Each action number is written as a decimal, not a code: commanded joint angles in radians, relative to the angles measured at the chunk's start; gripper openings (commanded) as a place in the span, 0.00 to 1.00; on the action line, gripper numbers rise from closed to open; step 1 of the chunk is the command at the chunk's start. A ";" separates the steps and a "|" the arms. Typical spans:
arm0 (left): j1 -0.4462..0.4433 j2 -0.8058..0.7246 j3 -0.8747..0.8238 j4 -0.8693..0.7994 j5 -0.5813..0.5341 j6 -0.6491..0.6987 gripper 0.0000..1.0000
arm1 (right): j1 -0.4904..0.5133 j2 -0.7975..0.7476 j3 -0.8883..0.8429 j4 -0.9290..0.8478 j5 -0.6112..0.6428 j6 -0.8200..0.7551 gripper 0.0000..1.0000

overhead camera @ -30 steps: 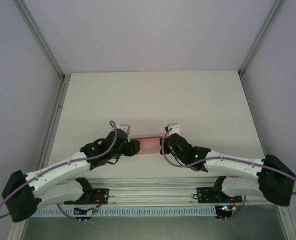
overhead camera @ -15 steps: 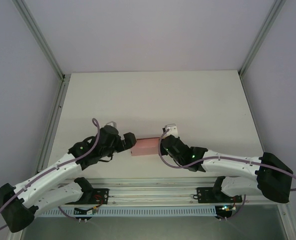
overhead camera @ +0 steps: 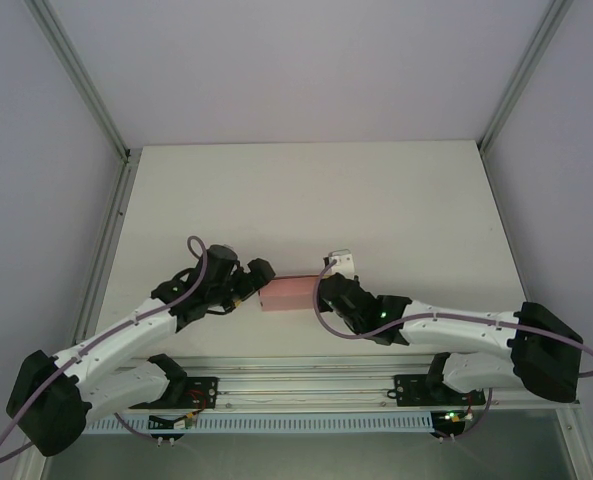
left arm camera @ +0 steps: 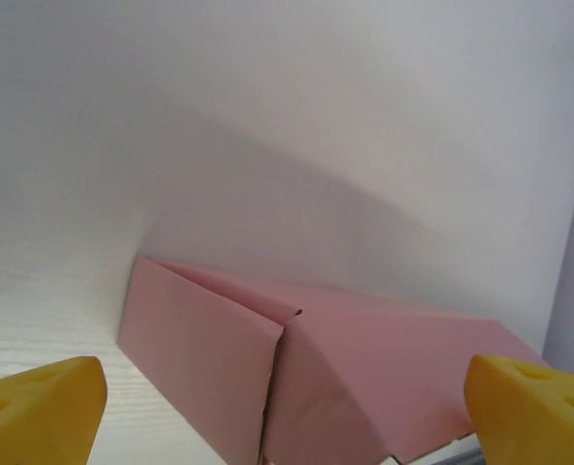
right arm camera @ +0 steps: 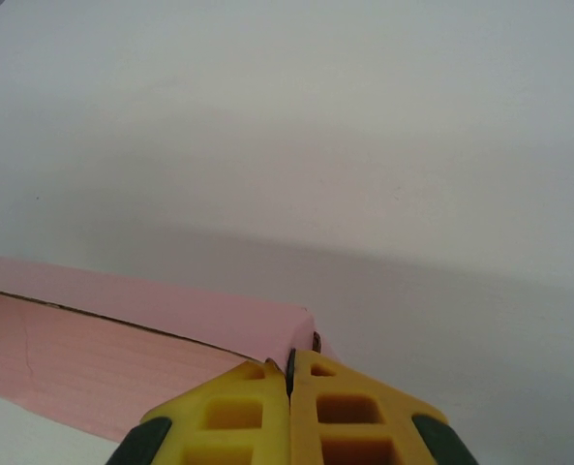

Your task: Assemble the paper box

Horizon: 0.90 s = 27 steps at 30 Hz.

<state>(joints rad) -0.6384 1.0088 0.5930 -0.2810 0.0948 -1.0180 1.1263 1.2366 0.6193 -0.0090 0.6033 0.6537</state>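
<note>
The paper box [overhead camera: 291, 293] is a small pink folded box lying on the white table [overhead camera: 306, 200], between my two grippers. My left gripper [overhead camera: 256, 279] is open just off the box's left end. In the left wrist view the box [left arm camera: 364, 368] lies ahead, with the left gripper [left arm camera: 287, 418] standing wide around it and one yellow fingertip [left arm camera: 40, 402] at each lower corner, apart from the card. My right gripper [overhead camera: 325, 292] is at the box's right end. There the right gripper [right arm camera: 289, 366] is shut, pinching the card at the box's [right arm camera: 122, 329] top corner.
Grey walls and aluminium frame posts [overhead camera: 106, 130] close in the table on the left, right and back. A metal rail [overhead camera: 306, 385] with the arm bases runs along the near edge. Free white tabletop stretches behind the box.
My left gripper has let go of the box's left end, opened wide and drawn back a little to the left. The box and the right gripper shifted slightly left.
</note>
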 commanded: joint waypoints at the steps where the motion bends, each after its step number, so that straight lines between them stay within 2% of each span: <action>1: 0.008 0.006 -0.057 0.077 0.036 -0.025 0.88 | 0.021 0.051 -0.043 -0.217 -0.087 0.051 0.00; 5: 0.009 0.011 -0.110 0.122 0.039 -0.041 0.73 | 0.033 0.042 -0.054 -0.189 -0.112 0.061 0.01; 8: 0.009 0.012 -0.135 0.127 0.027 -0.039 0.61 | 0.040 0.036 -0.058 -0.178 -0.141 0.045 0.08; 11: 0.009 0.008 -0.162 0.120 0.012 -0.040 0.55 | 0.040 0.005 -0.044 -0.194 -0.155 0.033 0.16; 15: 0.009 0.002 -0.187 0.107 -0.009 -0.039 0.46 | 0.036 -0.090 -0.028 -0.215 -0.137 0.019 0.32; 16: 0.009 0.001 -0.192 0.111 -0.012 -0.038 0.45 | 0.033 -0.116 -0.029 -0.208 -0.129 0.024 0.36; 18: 0.009 -0.004 -0.201 0.113 -0.018 -0.038 0.43 | 0.012 -0.166 -0.027 -0.191 -0.123 0.038 0.52; 22: 0.007 -0.007 -0.208 0.104 -0.025 -0.038 0.41 | -0.076 -0.231 0.026 -0.198 -0.174 0.048 0.64; 25: 0.008 -0.001 -0.202 0.112 -0.020 -0.022 0.41 | -0.143 -0.242 0.091 -0.269 -0.148 0.115 0.70; 27: 0.007 0.007 -0.196 0.109 -0.018 -0.016 0.41 | -0.196 -0.227 0.105 -0.253 -0.198 0.141 0.70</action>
<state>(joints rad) -0.6357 0.9760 0.4408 -0.0200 0.0948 -1.0508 0.9768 1.0088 0.6819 -0.2298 0.4503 0.7338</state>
